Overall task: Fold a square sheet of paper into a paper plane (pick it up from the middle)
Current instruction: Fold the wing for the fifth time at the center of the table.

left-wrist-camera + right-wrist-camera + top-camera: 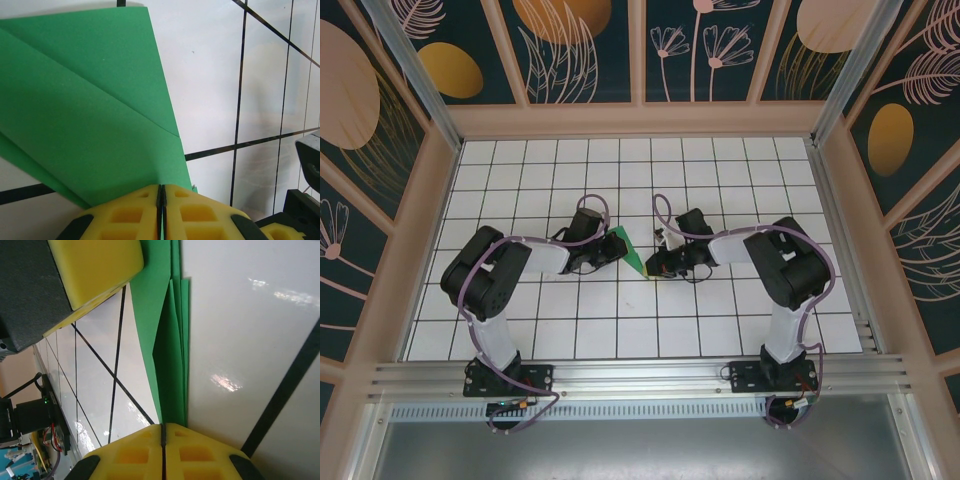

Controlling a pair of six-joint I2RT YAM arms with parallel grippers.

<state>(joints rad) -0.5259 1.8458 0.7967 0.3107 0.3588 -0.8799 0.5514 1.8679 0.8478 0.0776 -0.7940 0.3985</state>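
1. top external view: the green paper plane (628, 250) is near the middle of the white tiled counter (620, 340), as a slim pointed shape between the two arms. the left arm (570, 252) reaches it from the left and the right arm (698, 255) from the right, both wrists low and close to the paper.
2. left wrist view: the paper plane (90, 115) shows as a wide green surface with diagonal fold lines, over the counter (215, 75). the left jaws are closed narrow. their yellow pads (130, 217) press together, and the near tip of the paper goes into the seam between them.
3. right wrist view: the paper plane (170, 365) is seen from its edge, several thin green layers lying together. the right jaws are also closed, pads (200, 455) tight on the lower end of these layers. at the top left, one yellow pad of the left jaws touches the paper's other end.
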